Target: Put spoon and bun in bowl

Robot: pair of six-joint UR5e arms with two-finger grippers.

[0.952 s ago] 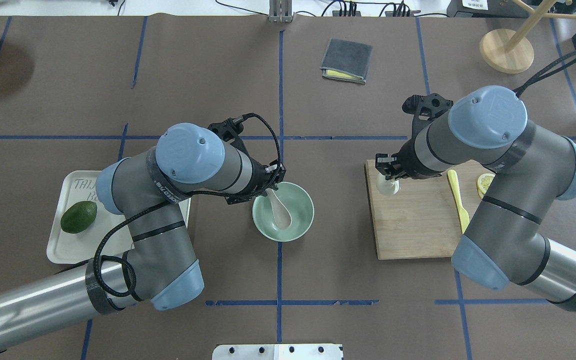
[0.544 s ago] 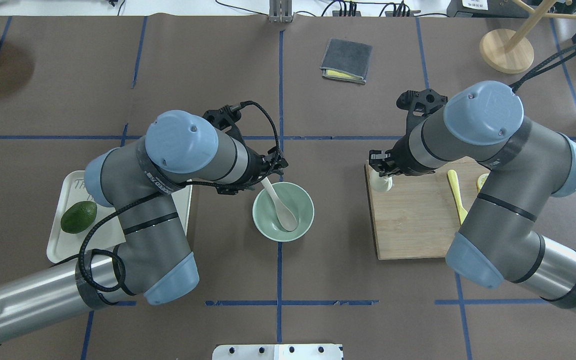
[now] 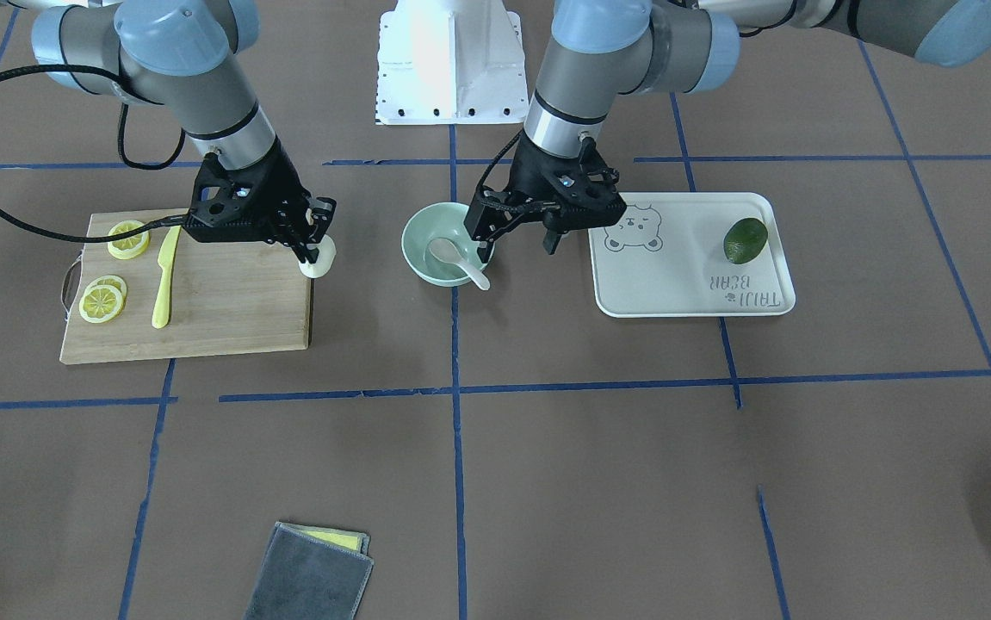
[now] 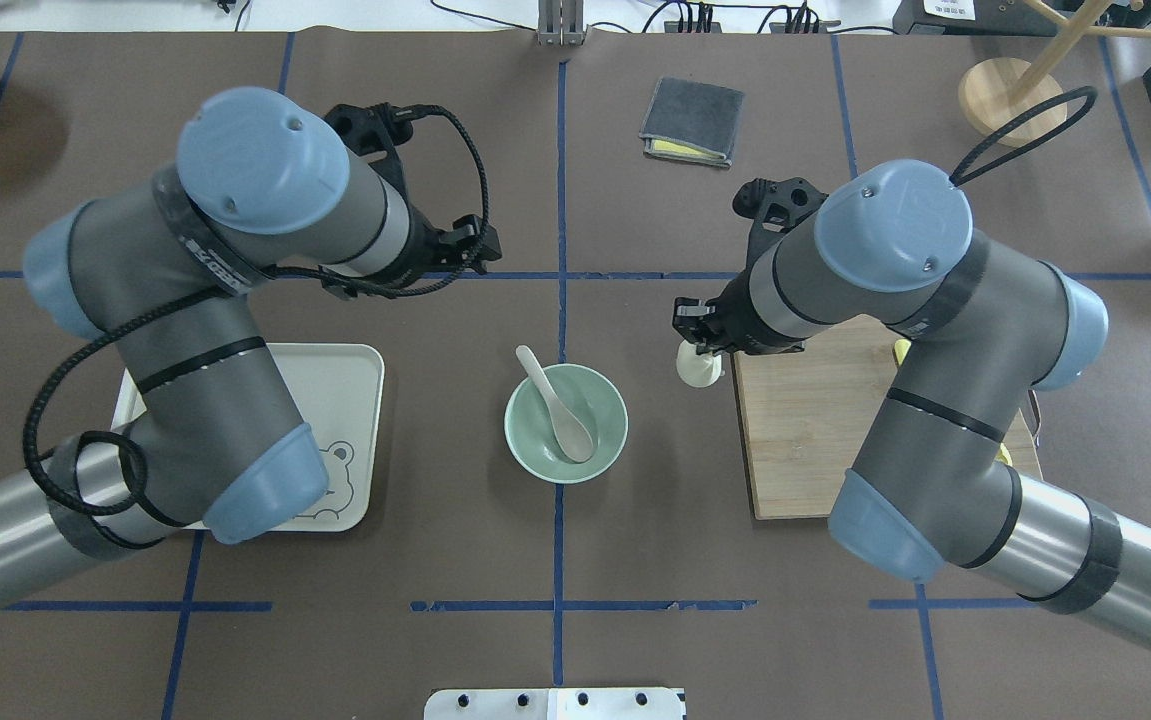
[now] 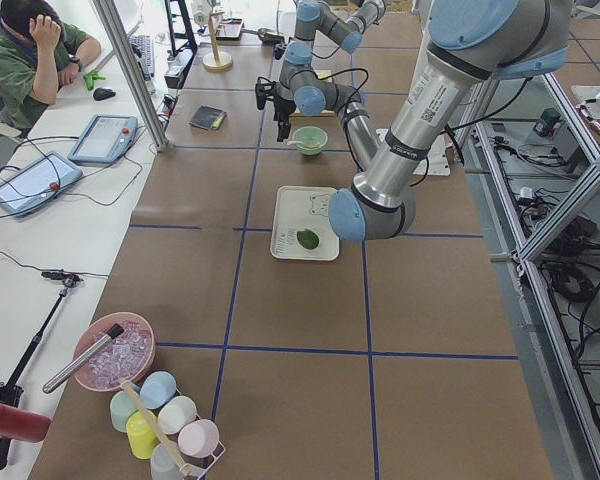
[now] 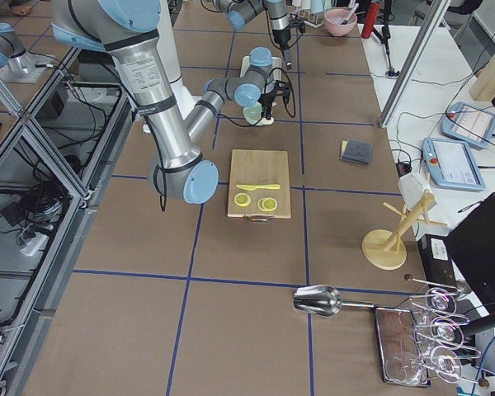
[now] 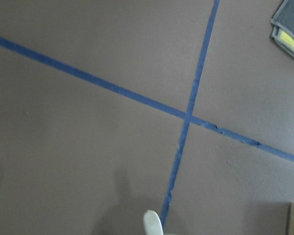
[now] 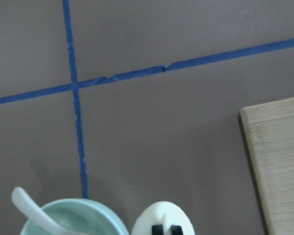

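The whitish spoon (image 4: 560,405) lies in the mint-green bowl (image 4: 615,430), its handle over the far-left rim; both show in the front view, spoon (image 3: 456,258) and bowl (image 3: 413,237). My left gripper (image 4: 460,250) is open and empty, raised above and behind the bowl; it also shows in the front view (image 3: 517,241). My right gripper (image 4: 700,345) is shut on the white bun (image 4: 698,367) and holds it just left of the cutting board (image 4: 805,440), to the right of the bowl. The right wrist view shows the bun (image 8: 161,220) beside the bowl (image 8: 73,215).
A yellow knife (image 3: 166,275) and lemon slices (image 3: 103,301) lie on the board. A white bear-print tray (image 3: 684,275) with an avocado (image 3: 745,239) sits on the bowl's other side. A folded grey cloth (image 4: 692,120) lies at the far middle.
My left gripper has let go of the spoon, which now rests in the bowl, and has risen and pulled back. My right gripper has carried the bun left, off the board towards the bowl.
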